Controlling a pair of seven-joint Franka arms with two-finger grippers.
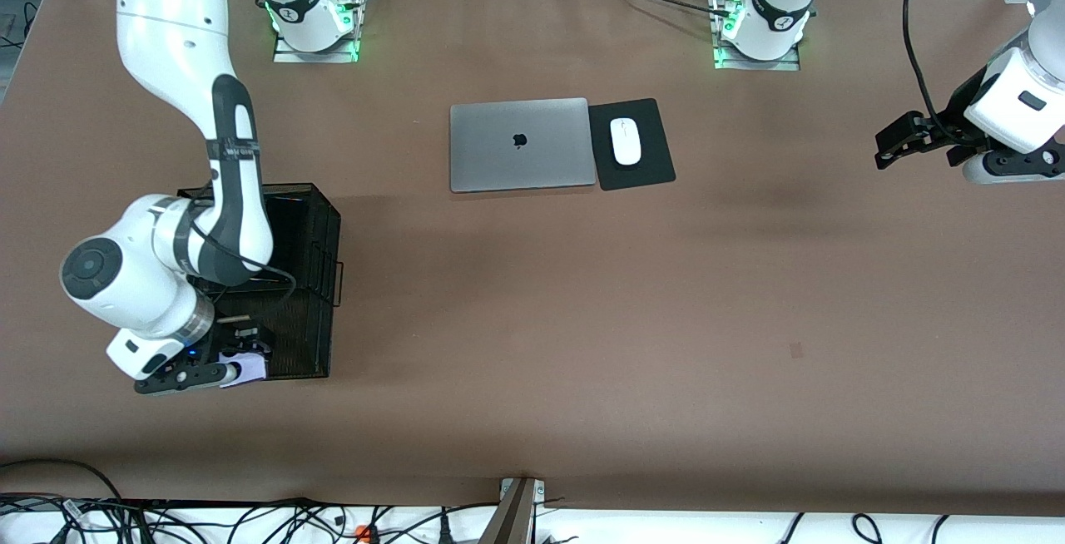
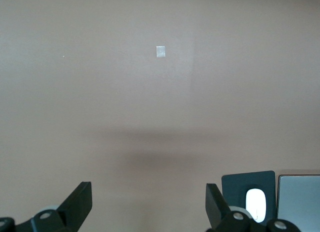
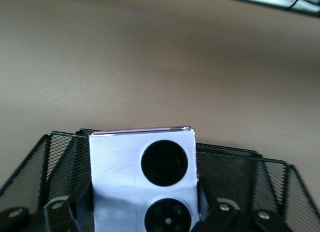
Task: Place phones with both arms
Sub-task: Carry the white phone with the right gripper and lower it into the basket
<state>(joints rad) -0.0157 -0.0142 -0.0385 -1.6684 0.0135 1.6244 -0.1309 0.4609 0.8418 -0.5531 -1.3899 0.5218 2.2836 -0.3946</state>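
Right gripper (image 1: 243, 358) nearest the front camera, at the right arm's end of the tabletop (image 1: 532, 319), over the near end of the black mesh basket (image 1: 312, 278); it pinches the lilac-white phone (image 1: 245, 368) by its side edges, fingers (image 3: 64, 208) pressed onto it; phone squarish, smooth pale face, two round black lenses, thin metallic rim along its free edge; in the right wrist view the phone (image 3: 142, 179) stands above the basket's wire walls (image 3: 240, 167), so it is over the basket, not resting in it; basket rectangular, fine black wire mesh, thin wire handle on its side, inside mostly hidden by the arm, contents cannot be told; tabletop matte brown, smooth; farther from the camera, mid-table, grey laptop (image 1: 520, 145) shut, flat brushed metal with rounded corners and a dark logo; touching it on the left arm's side a black square mouse pad (image 1: 645, 145) with a glossy white oval mouse (image 1: 626, 141) on it; left gripper (image 1: 903, 138) over bare tabletop at the left arm's end, fingers (image 2: 77, 204) spread wide, holding nothing, arm waiting.
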